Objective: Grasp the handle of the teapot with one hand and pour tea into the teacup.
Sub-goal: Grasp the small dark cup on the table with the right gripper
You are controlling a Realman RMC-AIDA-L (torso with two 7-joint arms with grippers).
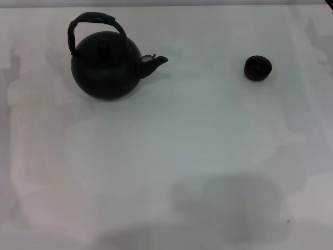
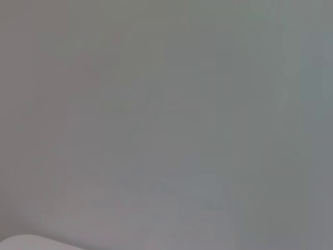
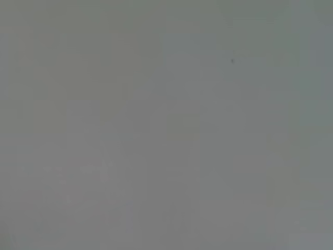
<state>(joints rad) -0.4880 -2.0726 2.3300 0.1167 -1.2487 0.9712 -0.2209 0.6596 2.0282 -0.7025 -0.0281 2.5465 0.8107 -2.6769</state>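
neither gripper appears in the head view, and neither wrist view shows its own arm's fingers, so the state of the left and right grippers cannot be told: whether released or clenched is not visible. nothing is seen held or touched by either arm

the teapot (image 1: 105,66) stands upright on the white table (image 1: 171,156), toward the far left of the head view, on the robot's left side. the handle (image 1: 93,23) arches over the top of the pot, and nothing is in contact with it. the short spout (image 1: 154,62) points toward the robot's right, in the direction of the teacup (image 1: 258,68). the teacup sits upright on the far right part of the table, well apart from the teapot, with bare table surface between them

with no gripper in view, positions relative to either tool cannot be given

the left wrist view shows only a plain grey-white surface with a pale curved edge (image 2: 31,242) in one corner; what that edge belongs to cannot be told. the right wrist view shows only a plain grey surface with one small dark speck (image 3: 232,61). a soft dark shadow (image 1: 229,205) lies on the near part of the table; its source is out of view
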